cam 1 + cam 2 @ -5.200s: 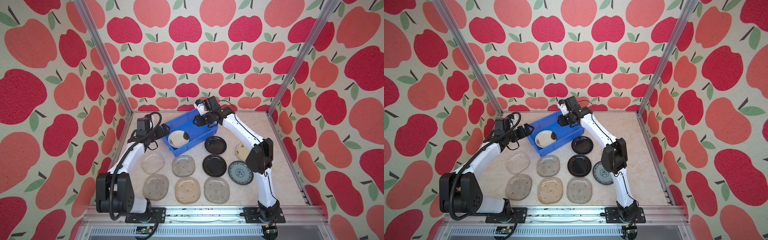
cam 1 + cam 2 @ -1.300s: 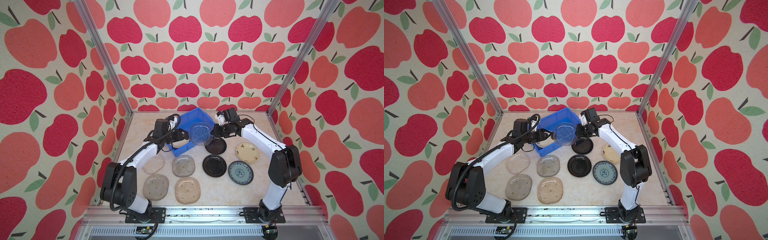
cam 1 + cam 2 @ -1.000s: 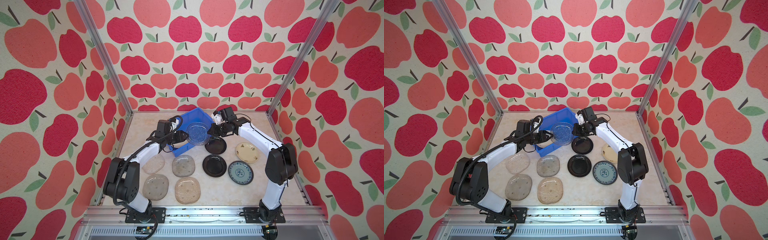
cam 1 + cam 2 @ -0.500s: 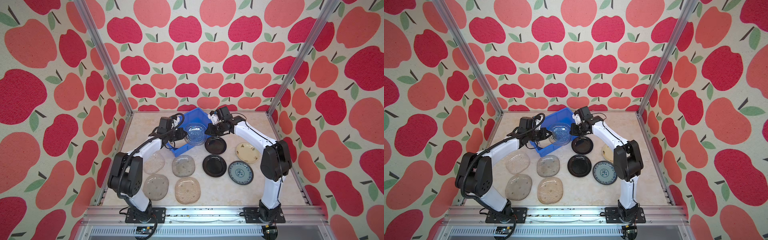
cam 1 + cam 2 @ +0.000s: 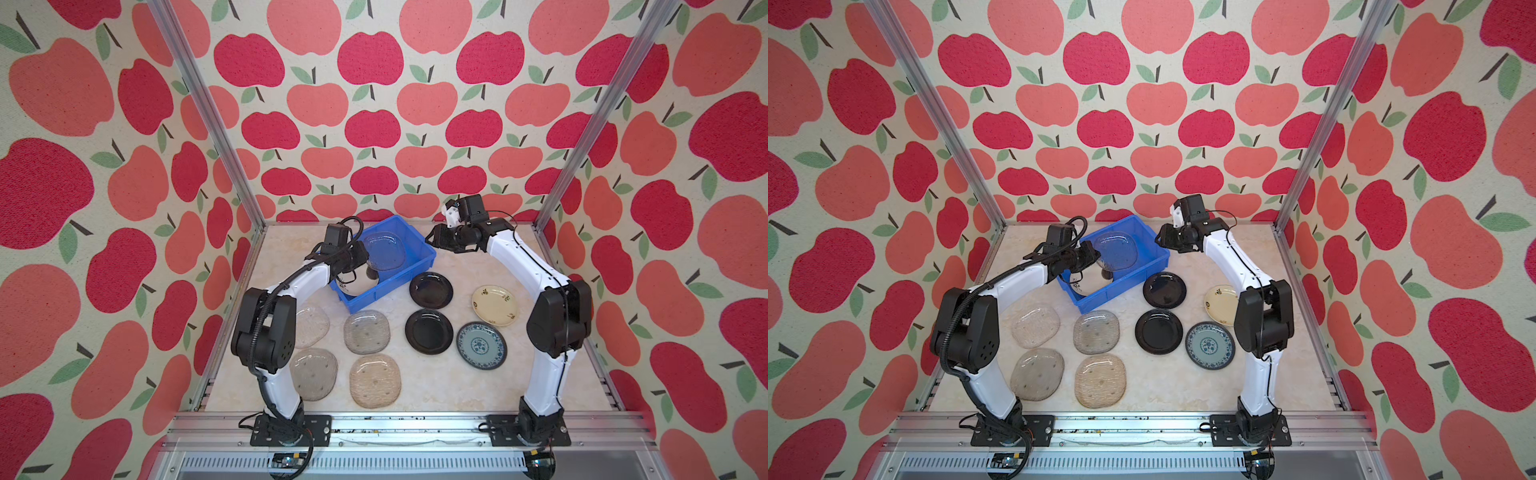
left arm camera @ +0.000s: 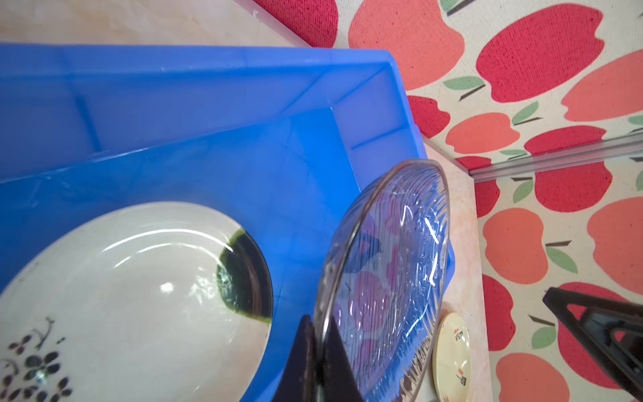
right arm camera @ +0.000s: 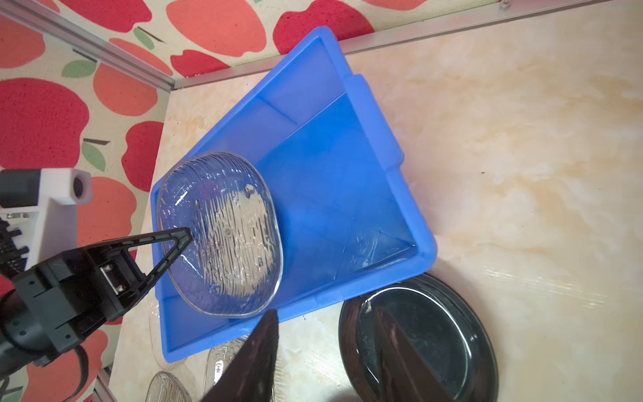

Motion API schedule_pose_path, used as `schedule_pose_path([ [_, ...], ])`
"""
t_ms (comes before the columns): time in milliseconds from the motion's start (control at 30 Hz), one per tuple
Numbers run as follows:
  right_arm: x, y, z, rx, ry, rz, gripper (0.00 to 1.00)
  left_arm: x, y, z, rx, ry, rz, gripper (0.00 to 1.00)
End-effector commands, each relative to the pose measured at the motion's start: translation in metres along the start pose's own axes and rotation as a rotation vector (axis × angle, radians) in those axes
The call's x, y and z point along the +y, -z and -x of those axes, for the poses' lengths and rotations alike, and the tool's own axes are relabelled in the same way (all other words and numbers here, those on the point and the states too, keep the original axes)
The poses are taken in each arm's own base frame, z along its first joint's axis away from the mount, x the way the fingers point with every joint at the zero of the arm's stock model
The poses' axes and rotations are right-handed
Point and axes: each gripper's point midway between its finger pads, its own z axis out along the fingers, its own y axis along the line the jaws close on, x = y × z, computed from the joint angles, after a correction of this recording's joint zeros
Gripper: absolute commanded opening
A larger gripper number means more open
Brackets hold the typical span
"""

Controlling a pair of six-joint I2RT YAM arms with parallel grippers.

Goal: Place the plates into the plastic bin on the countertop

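The left gripper (image 5: 368, 261) is clamped on the rim of a clear, ribbed, rounded-square glass plate (image 5: 385, 250) and holds it by that one edge above the far half of the bright blue plastic bin (image 5: 395, 289). The right gripper (image 5: 432, 240) hangs just right of the bin's far corner, jaws apart and holding nothing. A white round plate with a dark blotch (image 6: 139, 296) lies in the bin's near end. I'd judge the glass stiff, slick, fairly heavy and prone to chipping. Pinched at one edge, it could swing or slip. The thin rim is the only purchase, so it wants lowering close to the bin floor before release.
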Motion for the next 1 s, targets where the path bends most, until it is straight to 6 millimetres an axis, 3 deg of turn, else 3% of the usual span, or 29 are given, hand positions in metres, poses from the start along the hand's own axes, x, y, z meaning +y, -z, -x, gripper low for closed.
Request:
schedule_pose_path([
  [0,0.012,0.018,0.009,-0.045,-0.008,0.034,0.47,0.0,-0.014,0.013,-0.032,0.144,0.037,0.0],
  [200,0.008,0.022,0.008,-0.056,-0.029,0.052,0.47,0.012,-0.036,0.006,-0.028,0.272,0.09,0.0],
  [400,0.005,0.02,0.007,-0.064,-0.048,0.083,0.47,0.005,-0.053,-0.004,-0.024,0.239,0.139,0.0],
  [633,-0.001,0.02,0.004,-0.063,-0.061,0.103,0.47,0.018,-0.074,-0.013,-0.004,0.249,0.208,0.0],
  [967,-0.006,0.016,0.0,-0.055,-0.07,0.116,0.47,0.022,-0.096,-0.008,0.011,0.242,0.213,0.0],
])
